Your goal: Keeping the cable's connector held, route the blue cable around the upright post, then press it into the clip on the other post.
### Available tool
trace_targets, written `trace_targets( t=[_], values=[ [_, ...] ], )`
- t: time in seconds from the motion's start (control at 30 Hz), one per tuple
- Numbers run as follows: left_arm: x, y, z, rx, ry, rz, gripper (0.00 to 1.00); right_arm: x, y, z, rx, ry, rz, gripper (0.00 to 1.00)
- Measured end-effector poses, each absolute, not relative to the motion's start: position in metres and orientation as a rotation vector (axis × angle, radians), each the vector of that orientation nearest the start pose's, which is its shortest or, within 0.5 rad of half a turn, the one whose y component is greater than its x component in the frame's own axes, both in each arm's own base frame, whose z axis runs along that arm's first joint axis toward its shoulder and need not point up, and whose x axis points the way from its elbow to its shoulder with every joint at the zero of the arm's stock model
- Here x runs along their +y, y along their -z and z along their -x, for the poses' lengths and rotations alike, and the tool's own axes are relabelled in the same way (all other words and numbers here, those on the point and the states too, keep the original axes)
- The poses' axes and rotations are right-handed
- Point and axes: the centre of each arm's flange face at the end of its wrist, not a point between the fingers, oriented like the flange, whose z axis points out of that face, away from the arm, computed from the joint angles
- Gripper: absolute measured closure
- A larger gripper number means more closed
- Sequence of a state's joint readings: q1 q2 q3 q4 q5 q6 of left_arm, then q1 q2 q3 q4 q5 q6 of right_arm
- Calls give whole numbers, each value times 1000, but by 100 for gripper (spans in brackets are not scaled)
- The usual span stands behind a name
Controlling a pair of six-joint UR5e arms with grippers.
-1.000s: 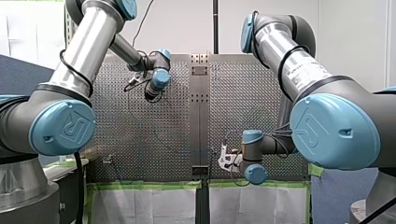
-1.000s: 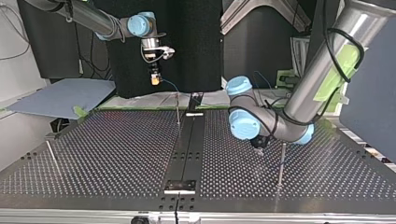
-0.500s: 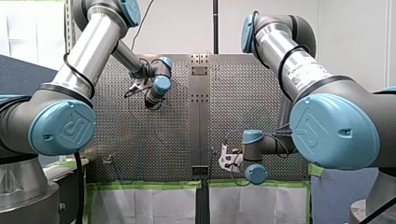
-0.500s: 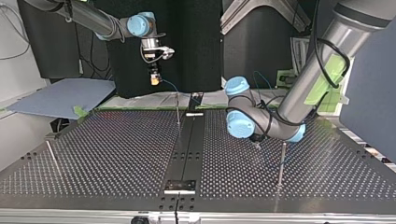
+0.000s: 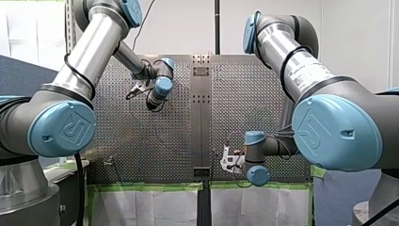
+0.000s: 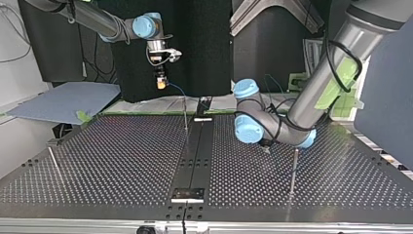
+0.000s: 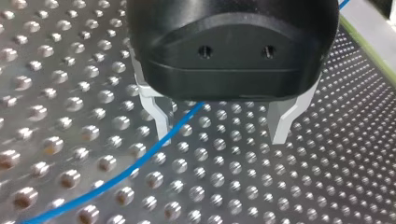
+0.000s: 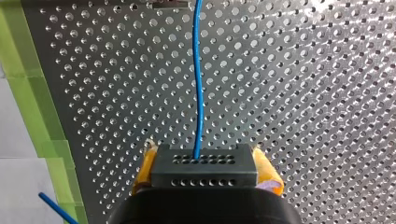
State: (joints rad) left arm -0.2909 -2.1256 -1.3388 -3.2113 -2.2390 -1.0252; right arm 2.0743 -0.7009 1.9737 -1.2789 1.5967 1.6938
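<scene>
Robot's left gripper, fingers spread, has edged away from the upright post over the last second; the blue cable runs past one finger, ungrasped. Right gripper stays clamped on the connector; routing seems barely begun

Left end effector spread, right clamped

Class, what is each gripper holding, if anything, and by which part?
My right gripper grips the black connector by its two sides. My left gripper is open; the blue cable passes by one finger, unheld.
</scene>
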Motion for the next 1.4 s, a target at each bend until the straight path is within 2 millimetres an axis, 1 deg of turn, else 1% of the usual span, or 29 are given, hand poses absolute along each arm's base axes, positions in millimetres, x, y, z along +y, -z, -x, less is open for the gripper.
trace_targets(
  t=[0.2,0.33,0.63,0.77,1.07,1.23,1.4],
  values=[
    [-254,-250,-578,1983,-880,-430,0,-410,38,-375,-1052,-1639,-1515,100],
    [-255,-228,-579,2013,-919,-462,0,-410,37,-375,-1052,-1639,-1516,100],
    [-263,-179,-575,2083,-929,-537,0,-411,37,-376,-1050,-1640,-1514,100],
    [-266,-171,-574,2095,-925,-551,0,-411,37,-376,-1050,-1640,-1514,100],
    [-276,-166,-567,2101,-892,-555,0,-411,37,-376,-1050,-1639,-1513,100],
    [-281,-157,-558,2103,-878,-568,0,-412,37,-375,-1052,-1639,-1511,100],
    [-286,-147,-553,2108,-867,-578,0,-412,37,-375,-1053,-1638,-1511,100]
  ],
)
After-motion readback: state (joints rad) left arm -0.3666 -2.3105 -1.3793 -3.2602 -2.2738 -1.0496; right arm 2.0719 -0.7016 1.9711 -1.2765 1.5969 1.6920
